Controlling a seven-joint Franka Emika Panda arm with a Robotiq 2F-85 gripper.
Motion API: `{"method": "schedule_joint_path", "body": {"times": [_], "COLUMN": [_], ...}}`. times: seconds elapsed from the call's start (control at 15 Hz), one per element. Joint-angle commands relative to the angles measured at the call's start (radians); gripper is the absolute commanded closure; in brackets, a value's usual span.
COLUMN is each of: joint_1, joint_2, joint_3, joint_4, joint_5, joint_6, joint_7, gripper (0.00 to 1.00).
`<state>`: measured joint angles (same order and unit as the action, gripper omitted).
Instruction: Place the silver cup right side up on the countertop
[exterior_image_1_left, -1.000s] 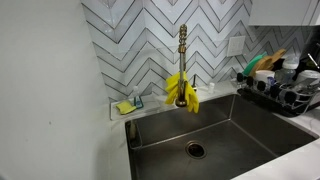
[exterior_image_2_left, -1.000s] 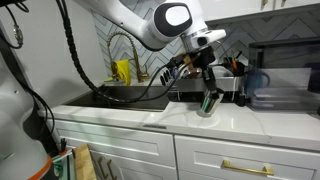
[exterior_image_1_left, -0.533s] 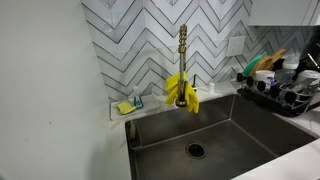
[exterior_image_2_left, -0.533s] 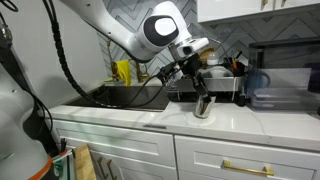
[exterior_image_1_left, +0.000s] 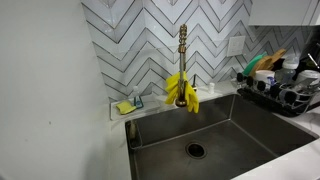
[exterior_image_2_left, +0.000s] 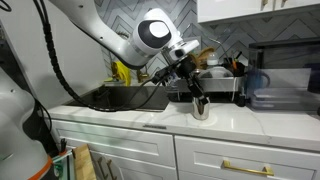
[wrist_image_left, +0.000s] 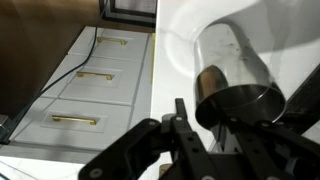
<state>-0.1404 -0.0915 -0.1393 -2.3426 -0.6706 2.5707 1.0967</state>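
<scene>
**Cup on the countertop, jaws astride its wall**

We start at the gripper (exterior_image_2_left: 197, 98), which points down from above at the cup (exterior_image_2_left: 201, 108). In the wrist view its two fingers (wrist_image_left: 183, 118) stand on either side of the cup's wall, with the near one right against the metal wall. The jaws are set narrow, much narrower than the cup. They are opening and do not clamp it.

The cup lies directly below the gripper, its wall between the fingertips. Its dark round mouth faces up toward the wrist, so we judge its long axis upright and at a slant to the gripper's own axis. Its base appears to rest on the countertop (exterior_image_2_left: 255, 118).

The coming move turns on that upright stance. With the cup under the gripper and standing, we judge that a wider opening and a straight lift should leave it right side up. A sideways pull could drag a finger against the rim and tip it.

Off to one side of the gripper lies the sink (exterior_image_2_left: 130, 97). The exterior view over that sink (exterior_image_1_left: 215, 135) shows neither gripper nor cup.
</scene>
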Motion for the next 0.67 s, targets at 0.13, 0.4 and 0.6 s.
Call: {"method": "schedule_joint_path", "body": {"times": [0.13, 0.4, 0.6], "joint_1": [-0.023, -0.015, -0.007], "joint_2": [-0.047, -0.081, -0.106], "joint_3": [0.018, 0.015, 0.018], "joint_4": [-0.037, -0.018, 0.022], "joint_5": [-0.018, 0.085, 0.228], "joint_6": [0.028, 0.01, -0.014], "joint_7": [0.034, -0.05, -0.175], "gripper": [0.23, 0.0, 0.0]}}
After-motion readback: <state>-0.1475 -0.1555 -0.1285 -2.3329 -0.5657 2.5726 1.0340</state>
